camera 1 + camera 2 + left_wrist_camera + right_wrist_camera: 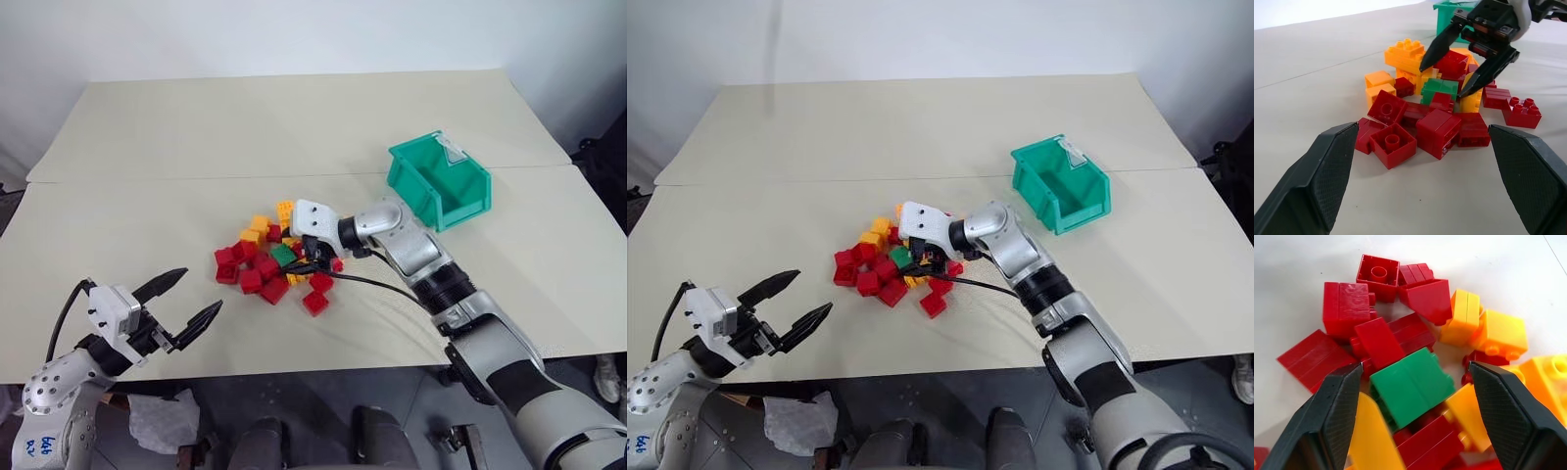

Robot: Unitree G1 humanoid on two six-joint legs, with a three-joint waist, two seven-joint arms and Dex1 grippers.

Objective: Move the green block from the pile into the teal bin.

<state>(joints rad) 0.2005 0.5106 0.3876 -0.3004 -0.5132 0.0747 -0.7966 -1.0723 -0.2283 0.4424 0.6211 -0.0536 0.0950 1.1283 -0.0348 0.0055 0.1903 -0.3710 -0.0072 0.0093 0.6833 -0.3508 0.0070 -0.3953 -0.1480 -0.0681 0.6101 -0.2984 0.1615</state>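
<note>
1. Table (294, 127): a pale cream top with a seam running across it behind the bricks. It carries all the items below.
2. Right gripper (1467, 62): reaches in over the pile from the bin side, angled downward. Its two black fingers stand apart, one to each side of the green block. No contact with the block can be confirmed; nothing is held.
3. Left gripper (188, 305): sits over the near edge of the table, well apart from the pile and pointed toward it. Fingers are spread wide and hold nothing.
4. Bin (439, 180): teal, standing on the table on the robot's right, behind the pile and well apart from it. A white label shows on its far rim. What can be seen of the inside holds no brick.
5. Pile (257, 272): a loose heap of red and yellow-orange studded bricks near the middle of the table. Several lie tilted or upside down. A few red ones lie a little apart at the near edge.
6. Green block (1411, 386): the only green brick, still in the pile on the side nearest the right gripper. It rests tilted on red and yellow-orange bricks, smooth side up in the right wrist view.
</note>
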